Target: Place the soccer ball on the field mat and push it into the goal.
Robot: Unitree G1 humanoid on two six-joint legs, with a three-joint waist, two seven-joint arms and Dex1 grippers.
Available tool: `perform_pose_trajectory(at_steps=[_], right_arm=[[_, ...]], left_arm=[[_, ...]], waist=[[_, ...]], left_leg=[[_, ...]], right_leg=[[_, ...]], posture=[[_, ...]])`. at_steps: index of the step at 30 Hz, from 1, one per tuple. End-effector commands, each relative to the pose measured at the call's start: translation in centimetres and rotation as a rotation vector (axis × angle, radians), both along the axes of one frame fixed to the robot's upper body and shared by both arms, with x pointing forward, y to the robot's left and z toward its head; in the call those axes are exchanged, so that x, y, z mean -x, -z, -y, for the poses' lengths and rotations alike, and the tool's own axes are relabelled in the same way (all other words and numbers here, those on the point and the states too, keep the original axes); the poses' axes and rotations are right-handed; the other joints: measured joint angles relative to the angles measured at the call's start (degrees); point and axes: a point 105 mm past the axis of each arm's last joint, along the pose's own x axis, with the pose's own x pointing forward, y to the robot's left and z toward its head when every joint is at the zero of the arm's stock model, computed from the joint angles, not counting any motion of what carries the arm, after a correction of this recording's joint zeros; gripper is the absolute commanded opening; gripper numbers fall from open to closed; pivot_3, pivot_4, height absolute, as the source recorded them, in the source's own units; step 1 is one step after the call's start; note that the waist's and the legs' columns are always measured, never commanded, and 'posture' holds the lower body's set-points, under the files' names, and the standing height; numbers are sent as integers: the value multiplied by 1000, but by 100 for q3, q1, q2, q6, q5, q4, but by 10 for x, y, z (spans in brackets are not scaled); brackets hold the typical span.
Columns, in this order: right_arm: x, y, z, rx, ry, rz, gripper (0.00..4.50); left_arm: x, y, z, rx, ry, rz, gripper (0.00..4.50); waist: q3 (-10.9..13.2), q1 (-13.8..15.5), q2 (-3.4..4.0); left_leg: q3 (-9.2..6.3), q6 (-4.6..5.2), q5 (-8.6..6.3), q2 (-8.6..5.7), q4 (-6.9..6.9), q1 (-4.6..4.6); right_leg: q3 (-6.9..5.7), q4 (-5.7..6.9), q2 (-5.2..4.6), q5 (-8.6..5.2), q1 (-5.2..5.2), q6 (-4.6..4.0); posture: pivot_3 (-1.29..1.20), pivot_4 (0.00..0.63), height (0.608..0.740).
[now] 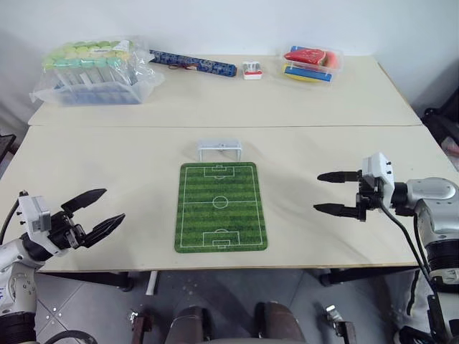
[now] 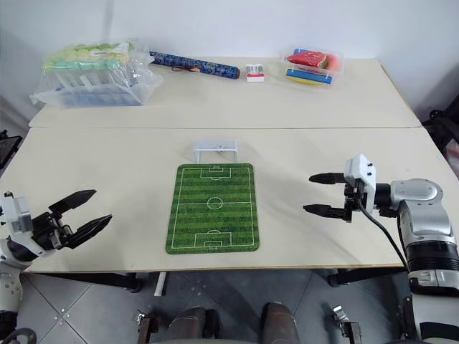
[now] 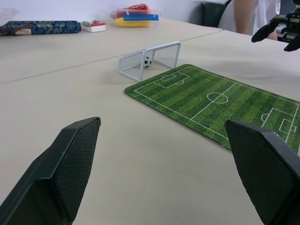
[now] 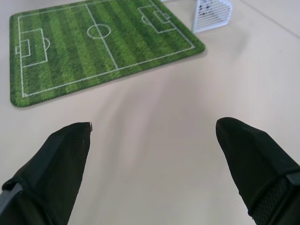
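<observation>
From the head view I see the field mat (image 1: pixel 221 207) on the desk (image 1: pixel 301 158), goal (image 1: pixel 219 150) touching its far edge, left claw (image 1: pixel 96 212) and right claw (image 1: pixel 336 193) both spread apart beside the mat, holding nothing, from the left wrist view the soccer ball (image 3: pixel 147 62) inside the goal.

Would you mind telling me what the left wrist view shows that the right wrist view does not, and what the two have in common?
Left wrist view alone: the soccer ball sitting inside the goal behind its netting, the open right pincer off to one side of the mat, a person's arm beyond the table, and the red and yellow items in a clear tray.

Right wrist view alone: the rounded corners at the near end of the field mat.

Shared: the goal, the mat, and the pale tabletop.
</observation>
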Motion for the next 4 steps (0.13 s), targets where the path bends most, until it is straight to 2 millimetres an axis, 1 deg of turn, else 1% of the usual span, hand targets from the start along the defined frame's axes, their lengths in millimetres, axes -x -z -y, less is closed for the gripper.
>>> perform_pose_trajectory(at_steps=[1, 4], right_arm=[[5, -10, -1, -27, -6, 41, 4467], [6, -8, -3, -45, 25, 52, 4467]], left_arm=[[4, -15, -8, -2, -23, 40, 4500], [7, -14, -9, -17, -15, 19, 4500]], waist=[[0, 1, 0], [0, 8, 0]], left_leg=[[-1, 0, 0, 1, 0, 0], [-1, 0, 0, 1, 0, 0]], right_leg=[[-1, 0, 0, 0, 0, 0], [-2, 1, 0, 0, 0, 0]], posture=[[0, 150, 740], [0, 150, 740]])
